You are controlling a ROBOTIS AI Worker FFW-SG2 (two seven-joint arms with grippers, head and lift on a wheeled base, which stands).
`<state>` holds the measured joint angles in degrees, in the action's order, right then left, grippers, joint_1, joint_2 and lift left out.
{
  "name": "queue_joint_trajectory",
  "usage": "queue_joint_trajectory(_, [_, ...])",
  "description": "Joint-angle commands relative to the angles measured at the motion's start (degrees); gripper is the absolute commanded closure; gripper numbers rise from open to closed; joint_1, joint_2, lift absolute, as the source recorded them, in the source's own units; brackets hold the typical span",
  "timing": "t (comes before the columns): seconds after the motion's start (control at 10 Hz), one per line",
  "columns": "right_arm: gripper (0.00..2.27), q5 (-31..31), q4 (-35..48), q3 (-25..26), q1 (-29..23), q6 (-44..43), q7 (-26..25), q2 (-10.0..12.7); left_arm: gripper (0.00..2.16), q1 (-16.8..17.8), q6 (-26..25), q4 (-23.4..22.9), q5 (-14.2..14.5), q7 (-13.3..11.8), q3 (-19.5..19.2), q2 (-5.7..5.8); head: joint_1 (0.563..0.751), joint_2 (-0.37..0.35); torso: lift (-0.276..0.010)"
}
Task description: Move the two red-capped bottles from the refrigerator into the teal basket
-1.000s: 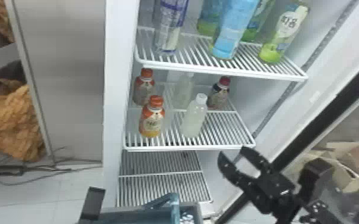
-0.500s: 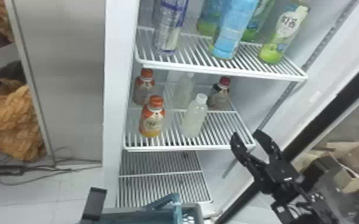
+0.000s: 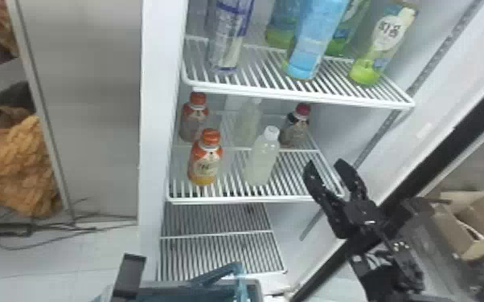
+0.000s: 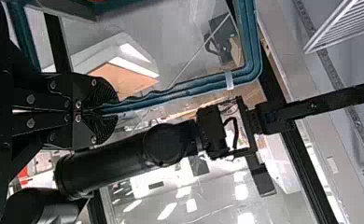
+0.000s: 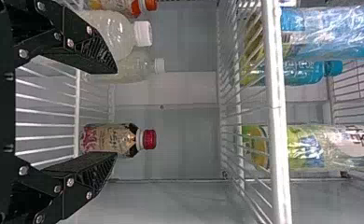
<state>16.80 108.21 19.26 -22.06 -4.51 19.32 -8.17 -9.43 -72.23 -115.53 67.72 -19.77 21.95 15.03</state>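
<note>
On middle shelf (image 3: 237, 200), 1 red-capped bottle (image 3: 294, 130) upright, cap up, right fingers (image 3: 315, 180) open, left fingers (image 3: 129, 277) gripping basket (image 4: 194, 86)

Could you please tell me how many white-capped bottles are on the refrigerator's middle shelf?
2: the front white-capped bottle, near the centre of the shelf, and the rear white-capped bottle, farther back and slightly left.
</note>
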Motion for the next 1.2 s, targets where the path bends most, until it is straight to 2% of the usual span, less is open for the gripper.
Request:
queue_joint_trajectory(0.0, [0.42, -0.6, -3.0, -1.2, 2.4, -1.0, -0.7, 0.0, 1.13, 0.0, 0.1, 0.0, 0.0, 0.0, 0.1, 0.0, 0.695, -0.35, -0.228])
queue_joint_trajectory(0.4, [0.13, -2.0, -11.3, -3.6, 9.5, -4.4, -3.0, 0.0, 1.13, 0.1, 0.0, 0.0, 0.3, 0.0, 0.3, 0.0, 0.695, -0.35, -0.228])
queue_joint_trajectory(1.1, [0.13, -7.7, -20.7, -3.7, 19.5, -1.8, -6.7, -0.3, 1.13, 0.1, -0.5, 0.0, 0.3, 0.0, 0.4, 0.09, 0.695, -0.35, -0.228])
